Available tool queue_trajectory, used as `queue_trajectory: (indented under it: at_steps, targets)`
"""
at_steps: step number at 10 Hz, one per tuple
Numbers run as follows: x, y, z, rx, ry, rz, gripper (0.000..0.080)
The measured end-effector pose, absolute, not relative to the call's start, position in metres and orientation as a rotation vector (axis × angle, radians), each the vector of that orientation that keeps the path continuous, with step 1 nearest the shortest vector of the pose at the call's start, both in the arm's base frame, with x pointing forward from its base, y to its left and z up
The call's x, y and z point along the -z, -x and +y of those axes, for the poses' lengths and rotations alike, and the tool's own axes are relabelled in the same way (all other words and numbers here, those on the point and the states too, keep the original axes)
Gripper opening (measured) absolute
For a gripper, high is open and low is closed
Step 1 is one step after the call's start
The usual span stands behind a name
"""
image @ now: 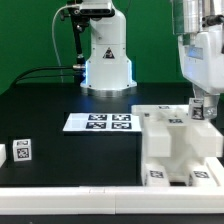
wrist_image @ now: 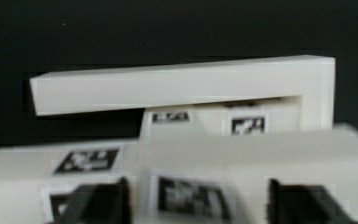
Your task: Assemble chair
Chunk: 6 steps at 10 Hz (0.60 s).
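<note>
Right, we're looking at a black surface [image: 50,105] with the arm's base [image: 105,55] planted at the far edge, green backdrop behind it. Over at the exterior view's right, we've got the gripper [image: 203,112] reaching down from above onto the chair assembly [image: 180,145], a cluster of white blocky parts carrying black-and-white tags, sitting near the front right corner of the surface. A small tagged part [image: 203,110] stands upright at the far right end of that cluster, right where the gripper comes down; whether the jaws are pinching it or merely around it, we cannot tell from here.

Flat in the middle of the surface lies the marker board [image: 99,122], well apart from the arm's base and just beside the chair parts. Down at the front left corner, a loose tagged block [image: 21,151] waits on its own, with another white piece [image: 3,155] cut off by the picture's edge beside it.

From the wrist view, it's blurry: we see a white bracket-shaped piece [wrist_image: 176,80] against the black, tagged white blocks [wrist_image: 194,180] close up, and dark fingers [wrist_image: 96,202] either side of a tagged part [wrist_image: 190,193].
</note>
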State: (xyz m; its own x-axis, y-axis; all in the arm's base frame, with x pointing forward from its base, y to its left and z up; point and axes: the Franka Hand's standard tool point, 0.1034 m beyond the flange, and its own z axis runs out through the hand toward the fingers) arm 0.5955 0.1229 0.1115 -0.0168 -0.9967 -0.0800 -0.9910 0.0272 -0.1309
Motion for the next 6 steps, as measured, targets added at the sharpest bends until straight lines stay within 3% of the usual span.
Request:
queue_trajectory:
  at_steps: [1,2,3,6]
  targets:
    - [-0.112,-0.595,0.123,0.058,2.254,1.985,0.0475]
    - [-0.114,-0.598,0.117,0.088,2.477,1.702,0.0615]
    - [-0.112,-0.599,0.111,0.108,2.665,1.409,0.0640]
    - [-0.111,-0.598,0.112,0.124,2.800,1.139,0.0648]
